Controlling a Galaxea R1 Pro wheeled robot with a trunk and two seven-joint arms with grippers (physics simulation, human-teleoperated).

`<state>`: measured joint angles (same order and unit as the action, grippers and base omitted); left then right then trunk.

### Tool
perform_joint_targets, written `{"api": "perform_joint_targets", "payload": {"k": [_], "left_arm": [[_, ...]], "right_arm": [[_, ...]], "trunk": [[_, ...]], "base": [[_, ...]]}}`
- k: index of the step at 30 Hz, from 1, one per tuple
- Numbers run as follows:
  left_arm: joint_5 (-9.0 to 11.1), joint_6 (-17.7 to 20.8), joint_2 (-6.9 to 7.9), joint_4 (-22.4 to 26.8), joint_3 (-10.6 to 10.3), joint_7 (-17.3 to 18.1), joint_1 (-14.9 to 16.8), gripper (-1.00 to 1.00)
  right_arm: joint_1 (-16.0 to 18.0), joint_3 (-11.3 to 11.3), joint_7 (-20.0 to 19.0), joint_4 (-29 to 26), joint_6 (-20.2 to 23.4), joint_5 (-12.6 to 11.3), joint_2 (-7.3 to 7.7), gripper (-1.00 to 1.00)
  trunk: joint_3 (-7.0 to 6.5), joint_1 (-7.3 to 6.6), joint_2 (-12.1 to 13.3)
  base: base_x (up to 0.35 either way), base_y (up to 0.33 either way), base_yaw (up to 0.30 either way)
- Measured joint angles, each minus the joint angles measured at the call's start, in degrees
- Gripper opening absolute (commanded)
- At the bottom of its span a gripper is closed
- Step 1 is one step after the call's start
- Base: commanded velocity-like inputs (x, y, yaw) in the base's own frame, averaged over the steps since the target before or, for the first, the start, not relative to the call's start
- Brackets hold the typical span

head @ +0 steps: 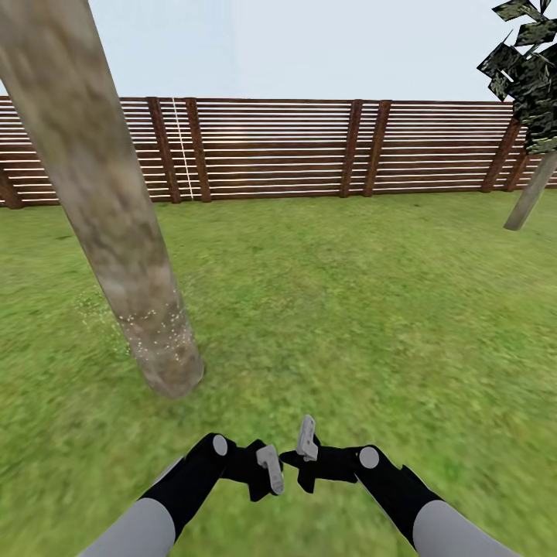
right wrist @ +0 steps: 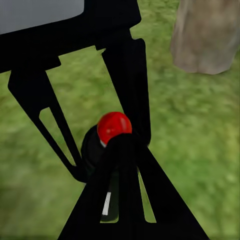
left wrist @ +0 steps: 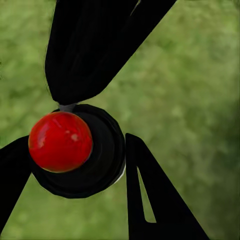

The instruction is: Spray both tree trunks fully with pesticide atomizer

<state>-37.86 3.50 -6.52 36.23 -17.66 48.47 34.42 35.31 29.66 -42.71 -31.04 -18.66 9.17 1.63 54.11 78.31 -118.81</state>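
Note:
The pesticide atomizer (left wrist: 60, 142), a round black body with a glossy red ball on top, sits between the fingers of my left gripper (left wrist: 77, 145), which is shut on it. My right gripper (left wrist: 70, 95) comes in from the opposite side, shut, its joined tips touching the atomizer (right wrist: 114, 125) just under the red ball. In the head view both grippers meet low in the centre, left (head: 259, 480) and right (head: 309, 464), and hide the atomizer. A thick mottled grey-brown tree trunk (head: 108, 209) rises ahead to the left, with white specks (head: 158, 329) scattered around its base.
Blurry green grass (head: 348, 309) stretches to a brown slatted fence (head: 309, 147) at the back. A thinner leaning trunk (head: 530, 201) under dark leaves stands far right by the fence. The near trunk's base (right wrist: 207, 35) lies close to my hands.

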Motion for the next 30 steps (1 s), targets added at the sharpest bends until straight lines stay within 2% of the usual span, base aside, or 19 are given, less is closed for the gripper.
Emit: {"api": "perform_joint_targets", "payload": {"k": [6,9,11,13,14,15,17,19,20,21,22,23,24,25,26,27,28,29,30], "left_arm": [[-0.08,0.00,0.03,-0.37,0.15,-0.03,-0.06,-1.00],[-0.67,0.00,0.62,-0.81,-0.08,-0.03,-0.10,-1.00],[-0.95,0.00,2.17,-1.21,-0.11,-0.03,-0.33,-1.00],[-1.23,0.00,5.24,-2.17,-0.18,-0.05,-0.44,-1.00],[-1.38,-0.06,7.03,-2.93,0.02,-0.06,-0.49,-1.00],[-1.18,-1.57,9.63,-3.91,0.02,-0.08,-0.56,-1.00],[-0.76,-4.64,13.41,-5.91,0.37,-0.14,-0.65,-1.00],[-0.52,-5.50,16.68,-8.09,0.61,-1.83,-0.70,-1.00],[-0.03,-5.62,17.94,-10.32,1.05,-5.28,-0.73,-1.00],[0.86,-5.68,18.56,-13.28,2.21,-9.28,-0.74,-1.00],[2.05,-5.70,18.75,-16.36,4.03,-13.22,-0.77,-1.00],[4.67,-5.86,18.84,-21.26,8.56,-19.66,-0.82,-1.00],[8.42,-6.75,18.88,-24.92,13.58,-25.06,-1.19,-1.00],[12.40,-9.44,18.90,-26.59,16.72,-28.79,-2.23,-1.00],[17.27,-13.81,18.90,-27.38,19.75,-32.17,-4.24,-1.00],[24.19,-20.30,18.83,-27.82,23.10,-36.21,-7.21,-1.00],[29.09,-25.30,18.77,-28.14,24.62,-38.78,-9.18,-1.00],[32.21,-28.45,18.76,-28.20,25.17,-40.00,-10.21,-1.00],[36.19,-31.95,18.73,-28.28,25.68,-41.54,-11.54,-1.00]], "right_arm": [[0.03,0.00,0.00,0.08,0.00,0.00,0.00,-1.00],[0.02,0.00,0.00,0.09,0.00,0.00,0.07,-1.00],[0.00,0.00,0.00,0.09,0.00,0.00,0.08,-1.00],[0.00,0.00,0.00,0.19,0.00,0.00,0.09,-1.00],[0.00,0.00,0.00,0.24,-0.01,0.00,0.13,1.00],[0.00,0.00,0.01,0.30,-0.03,0.00,0.20,1.00],[-0.01,0.02,-0.01,0.39,-0.09,0.00,0.45,1.00],[-0.01,0.11,0.05,0.62,-0.15,0.05,0.62,1.00],[-0.01,0.13,0.34,2.40,-0.25,0.03,0.97,1.00],[-0.02,0.11,1.33,6.31,-0.34,-0.05,1.32,1.00],[-0.02,0.10,4.15,10.67,-0.40,-0.13,1.54,1.00],[-0.04,0.16,12.31,17.12,-0.64,-0.40,2.13,1.00],[-0.13,0.51,20.01,23.31,-1.02,-0.51,2.37,1.00],[-0.17,0.42,24.94,26.07,-1.21,-0.72,2.39,1.00],[-0.26,-0.36,29.68,27.60,-1.32,-1.30,2.39,1.00],[-1.90,-4.11,37.72,28.49,-2.27,-5.24,2.43,1.00],[-3.80,-7.92,43.66,28.92,-5.06,-9.78,2.52,1.00],[-4.91,-9.32,46.22,29.13,-8.25,-12.61,2.60,1.00],[-6.33,-10.11,48.03,29.27,-12.68,-14.92,2.65,1.00]], "trunk": [[0.00,0.00,0.00],[0.00,0.00,0.00],[0.00,0.00,0.00],[0.00,0.00,0.00],[0.00,0.00,0.00],[0.00,0.00,0.00],[0.00,0.00,0.00],[0.00,0.00,0.00],[0.01,0.00,0.00],[0.01,0.01,0.00],[0.02,0.01,0.00],[0.01,0.00,0.00],[0.02,0.01,0.00],[0.02,0.00,0.00],[0.02,0.00,0.00],[0.02,0.00,0.00],[0.02,0.00,0.00],[0.01,0.00,0.00],[0.02,0.00,0.00]], "base": [[0.000,0.000,0.000],[0.000,0.000,0.000],[0.000,0.000,0.000],[0.000,0.000,0.000],[0.000,0.000,0.000],[0.000,0.000,0.000],[0.000,0.000,0.000],[0.000,0.000,0.000],[0.000,0.000,0.000],[0.000,0.000,0.000],[0.000,0.000,0.000],[0.000,0.000,0.000],[0.000,0.000,0.000],[0.000,0.000,0.000],[0.000,0.000,0.000],[0.000,0.000,0.000],[0.000,0.000,0.000],[0.000,0.000,0.000],[0.000,0.000,0.000]]}}
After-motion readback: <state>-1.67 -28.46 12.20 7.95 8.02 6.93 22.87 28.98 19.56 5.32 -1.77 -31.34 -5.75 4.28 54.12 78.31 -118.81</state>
